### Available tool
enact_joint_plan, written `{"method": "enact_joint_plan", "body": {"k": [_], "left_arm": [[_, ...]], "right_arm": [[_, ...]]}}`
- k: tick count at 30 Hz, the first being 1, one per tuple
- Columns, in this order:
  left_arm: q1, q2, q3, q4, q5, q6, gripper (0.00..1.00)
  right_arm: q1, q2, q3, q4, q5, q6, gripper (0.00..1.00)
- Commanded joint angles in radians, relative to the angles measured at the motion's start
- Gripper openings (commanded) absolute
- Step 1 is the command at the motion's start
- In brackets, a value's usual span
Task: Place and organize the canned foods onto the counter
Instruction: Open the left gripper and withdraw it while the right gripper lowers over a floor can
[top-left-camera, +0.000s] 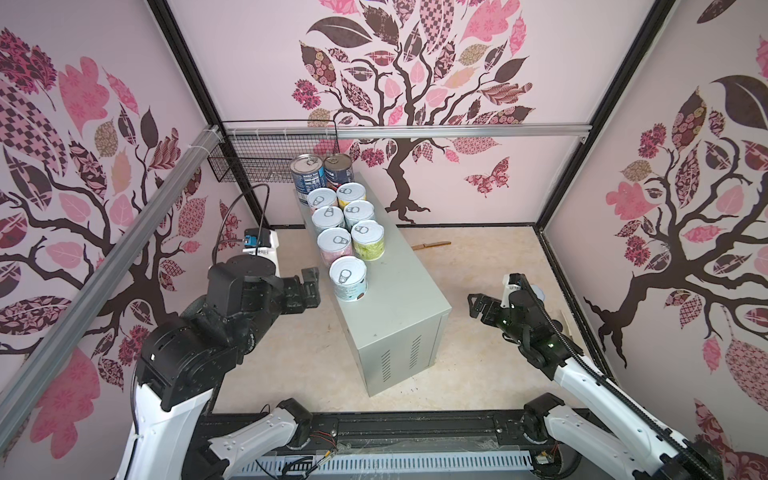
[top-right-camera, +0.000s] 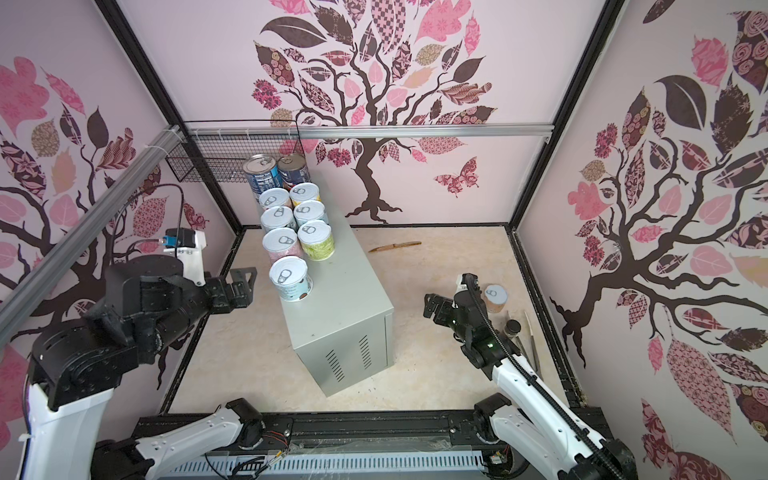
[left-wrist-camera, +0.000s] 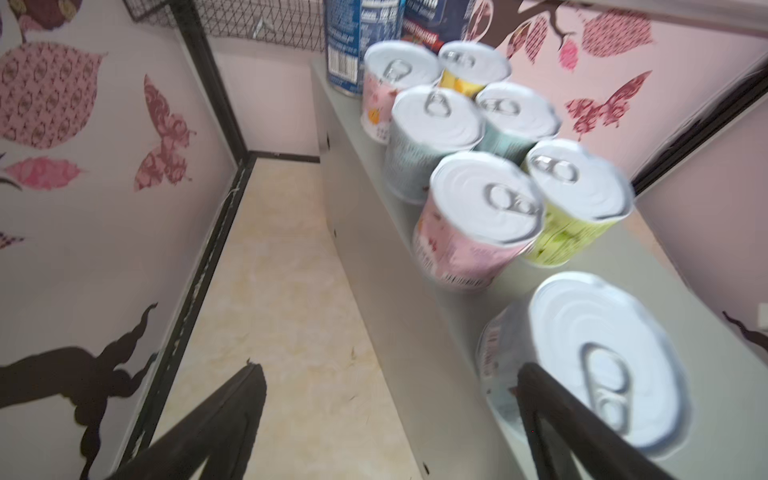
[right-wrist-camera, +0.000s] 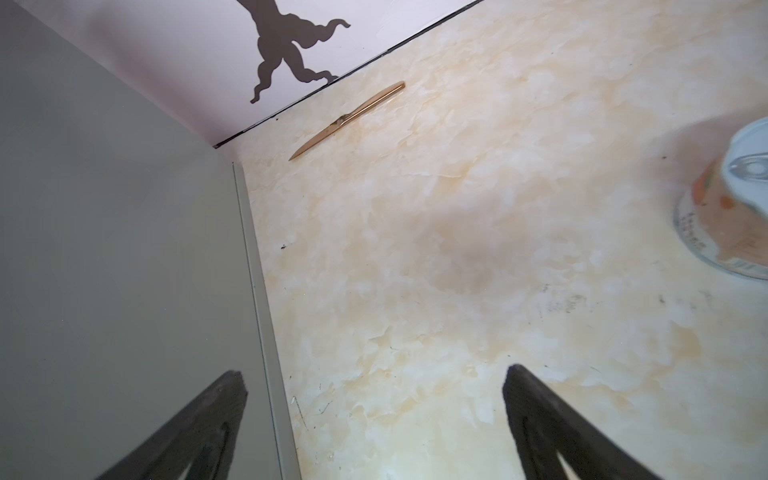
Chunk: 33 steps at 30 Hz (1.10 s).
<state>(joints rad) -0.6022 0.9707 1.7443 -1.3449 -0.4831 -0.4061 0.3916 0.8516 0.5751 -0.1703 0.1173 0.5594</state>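
On the counter (top-right-camera: 349, 307) stand two tall tins (top-right-camera: 261, 174) at the far end and seven short tins (top-right-camera: 282, 243) in two rows before them, with the nearest tin (top-right-camera: 290, 277) alone in its row. An eighth short tin (top-right-camera: 496, 297) stands on the floor (top-right-camera: 415, 365) just behind the right gripper (top-right-camera: 428, 306), jaws apart. The left gripper (top-right-camera: 248, 287), jaws apart and empty, hovers just beside the nearest tin.

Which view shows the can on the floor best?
A top view: the can shows its whole lid. In a top view the right arm hides most of it; right wrist crops it; left wrist misses it.
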Motion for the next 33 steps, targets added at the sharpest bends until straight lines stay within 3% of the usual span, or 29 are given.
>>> {"method": "enact_joint_plan", "body": {"k": [1,9,18,24,33], "left_arm": [[0.007,-0.076,-0.138,0.072,-0.069,-0.056,0.98],[0.006,-0.287,-0.451,0.15,-0.156,-0.156,0.98],[0.012,-0.339,-0.777,0.311,-0.053,-0.265,0.98],[0.021,-0.335,-0.972,0.441,-0.013,-0.366,0.98],[0.02,-0.419,-1.181,0.544,-0.008,-0.495,0.98]], "right_arm": [[0.006,0.011,0.058,-0.153,0.126,0.01,1.0],[0.005,0.051,0.091,-0.24,0.287,0.052,1.0],[-0.089,0.093,0.117,-0.244,0.4,0.053,1.0],[-0.271,0.199,0.139,-0.177,0.308,0.049,1.0],[-0.333,0.447,0.218,-0.087,0.358,0.066,1.0]]}}
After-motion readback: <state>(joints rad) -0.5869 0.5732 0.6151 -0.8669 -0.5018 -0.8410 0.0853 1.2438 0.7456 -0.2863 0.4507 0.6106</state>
